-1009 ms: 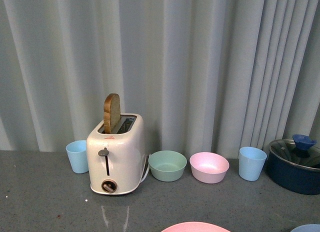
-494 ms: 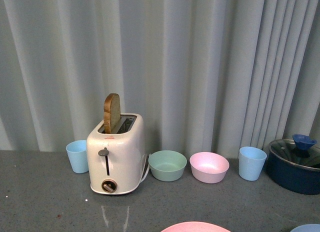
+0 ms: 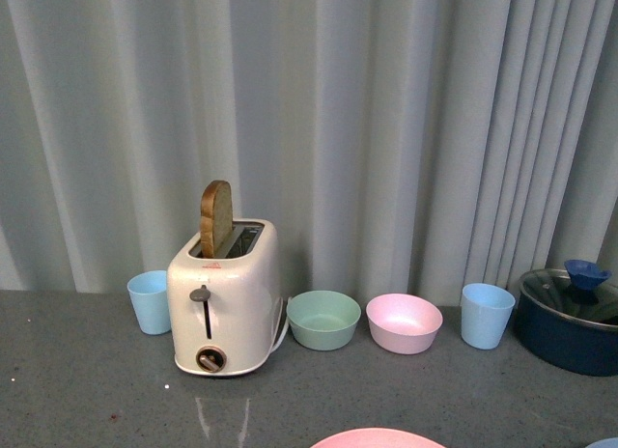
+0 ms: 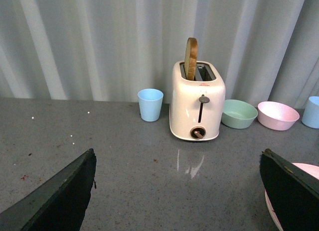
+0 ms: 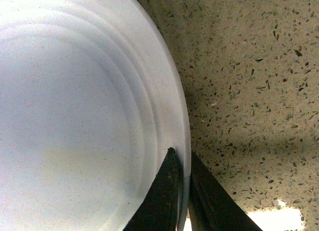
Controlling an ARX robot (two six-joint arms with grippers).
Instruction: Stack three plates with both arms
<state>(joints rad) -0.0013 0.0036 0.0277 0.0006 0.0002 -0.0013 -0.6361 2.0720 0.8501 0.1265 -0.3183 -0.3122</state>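
The wide, round, light blue plate (image 3: 610, 443) at the near right corner of the front view has slid farther out of sight. Only a tiny bit of its rim shows now.

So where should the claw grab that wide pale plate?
At its thin rim, coming in from the outer edge and pinching above and below: the pale plate is shallow and too wide to span. The right claw pinches it that way.

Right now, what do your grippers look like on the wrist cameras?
The left gripper shows two matte black, wedge-shaped fingers. The right gripper has the same dark fingers, tapering to narrow tips. No cables or markings show; the front camera shows neither arm.
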